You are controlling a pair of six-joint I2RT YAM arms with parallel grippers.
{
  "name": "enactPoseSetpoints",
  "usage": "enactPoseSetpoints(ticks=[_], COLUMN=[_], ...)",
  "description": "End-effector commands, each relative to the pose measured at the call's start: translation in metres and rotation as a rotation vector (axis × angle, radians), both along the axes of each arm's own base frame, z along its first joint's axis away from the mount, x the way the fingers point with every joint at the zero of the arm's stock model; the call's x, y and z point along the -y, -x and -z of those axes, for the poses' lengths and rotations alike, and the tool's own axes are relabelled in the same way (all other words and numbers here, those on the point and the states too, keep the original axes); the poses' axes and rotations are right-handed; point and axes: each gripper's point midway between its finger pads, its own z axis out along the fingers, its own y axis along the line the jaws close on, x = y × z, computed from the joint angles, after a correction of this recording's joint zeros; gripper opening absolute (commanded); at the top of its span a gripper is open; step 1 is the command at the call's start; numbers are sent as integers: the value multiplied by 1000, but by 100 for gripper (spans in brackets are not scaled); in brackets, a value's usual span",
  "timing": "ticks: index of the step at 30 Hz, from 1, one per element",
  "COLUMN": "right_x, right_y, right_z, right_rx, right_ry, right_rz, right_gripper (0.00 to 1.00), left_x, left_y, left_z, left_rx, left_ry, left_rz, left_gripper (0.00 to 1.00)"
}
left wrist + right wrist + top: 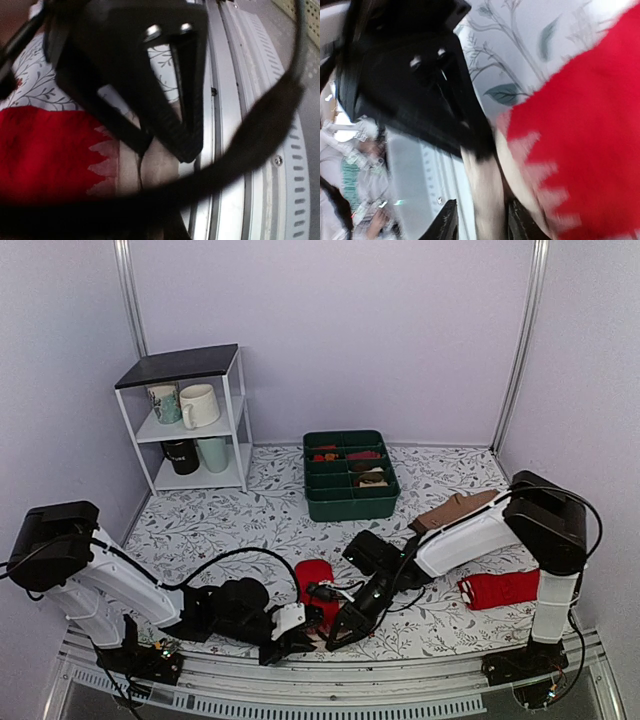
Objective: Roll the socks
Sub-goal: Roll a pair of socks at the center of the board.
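Note:
The socks lie near the table's front edge, bright red with a pale beige end bordered by a zigzag. Both grippers meet at that beige end. My left gripper comes in from the left. In the right wrist view its black tip is shut on a strip of the beige fabric. My right gripper reaches in from the right. Its fingers stand apart, with the same beige strip running loosely between them. The red body of the socks spreads out beside it.
A second red sock lies at the right by the right arm's base, and a brown sock lies further back. A green compartment tray stands at mid-table, and a white shelf with mugs at the back left. The metal front rail runs just below the grippers.

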Motion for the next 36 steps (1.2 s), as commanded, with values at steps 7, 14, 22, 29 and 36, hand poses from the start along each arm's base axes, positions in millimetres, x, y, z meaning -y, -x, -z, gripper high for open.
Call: enactPoseSetpoints(ticks=[7,14,22,29,36], right_x=[26,15,6,4,0], right_y=[-38,-14,8,2,-6], right_z=[-70,-64,-32,-6,4], right_rx=[736,977,1040,1030,1039], right_ry=[-449,-499,-442,-364,-322], right_rz=[220,57,-112,-116,-97], right_gripper=[38,38,38,38,34], left_x=[-25,-28,-34,-34,-33], left_y=[-4,2,3,3,4], left_z=[16,31,34,32,33], left_rx=[-320,-455,-497,-496,-492], left_ry=[-129,-196,-206,-196,-197], left_rz=[-147,-155,-154,-154,-140], left_gripper=[0,0,0,0,0])
